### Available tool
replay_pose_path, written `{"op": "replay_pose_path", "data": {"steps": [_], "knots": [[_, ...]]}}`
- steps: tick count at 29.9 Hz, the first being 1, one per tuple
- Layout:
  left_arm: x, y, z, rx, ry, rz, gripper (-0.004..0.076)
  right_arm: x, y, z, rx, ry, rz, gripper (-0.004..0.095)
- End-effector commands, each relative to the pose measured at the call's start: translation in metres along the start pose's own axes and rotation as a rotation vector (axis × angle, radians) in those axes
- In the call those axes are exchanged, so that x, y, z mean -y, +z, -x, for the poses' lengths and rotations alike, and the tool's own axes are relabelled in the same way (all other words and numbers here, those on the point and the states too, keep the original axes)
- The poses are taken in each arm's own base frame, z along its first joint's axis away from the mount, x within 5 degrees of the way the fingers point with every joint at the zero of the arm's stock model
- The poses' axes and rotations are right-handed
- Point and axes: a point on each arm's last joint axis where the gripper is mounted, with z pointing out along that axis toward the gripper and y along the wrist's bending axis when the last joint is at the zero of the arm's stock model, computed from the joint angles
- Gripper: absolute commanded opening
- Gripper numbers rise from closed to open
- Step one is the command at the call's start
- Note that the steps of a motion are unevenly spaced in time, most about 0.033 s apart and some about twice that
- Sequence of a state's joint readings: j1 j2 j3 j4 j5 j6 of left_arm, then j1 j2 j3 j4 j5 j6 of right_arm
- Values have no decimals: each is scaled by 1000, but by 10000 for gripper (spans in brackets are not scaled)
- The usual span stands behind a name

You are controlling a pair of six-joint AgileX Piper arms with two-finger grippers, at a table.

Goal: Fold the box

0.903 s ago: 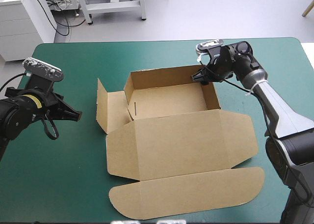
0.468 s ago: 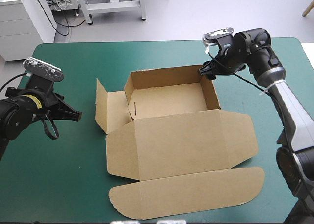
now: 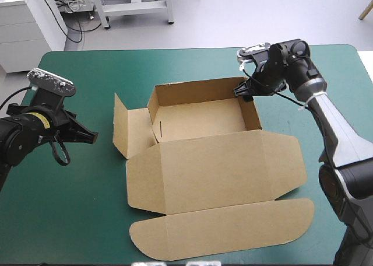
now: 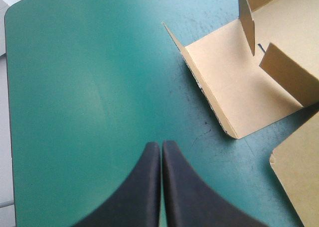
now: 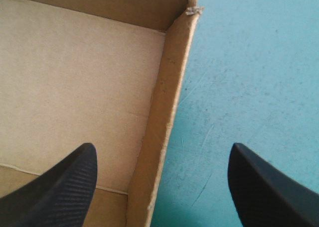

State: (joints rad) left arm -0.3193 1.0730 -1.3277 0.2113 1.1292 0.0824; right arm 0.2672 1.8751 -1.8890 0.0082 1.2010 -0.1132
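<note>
Right wrist view: right gripper (image 5: pixel 162 148), spread wide, straddles the box (image 5: pixel 75 72) wall.

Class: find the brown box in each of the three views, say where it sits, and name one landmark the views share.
High view: the box lies mid-table, tray far, lid flat toward the near edge.
Left wrist view: its open side flap lies ahead of and beside the shut left gripper.
Right wrist view: its side wall stands within the open right gripper.
Shared landmark: the teal-green cover.
</note>
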Motion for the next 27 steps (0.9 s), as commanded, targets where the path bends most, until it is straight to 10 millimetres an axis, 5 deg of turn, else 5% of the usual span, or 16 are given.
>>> {"op": "replay_pose_path", "data": {"steps": [1,8,14,27], "knots": [[-4,-12,7,92,-14,21,-8,2,-4,6,50,-2,-3,670],[-4,-12,7,92,-14,21,-8,3,39,6,-40,0,9,670],[-4,-12,7,92,-14,21,-8,4,45,7,-33,0,8,644],[-4,-12,7,88,-15,19,-8,4,58,4,-80,6,15,192]]}}
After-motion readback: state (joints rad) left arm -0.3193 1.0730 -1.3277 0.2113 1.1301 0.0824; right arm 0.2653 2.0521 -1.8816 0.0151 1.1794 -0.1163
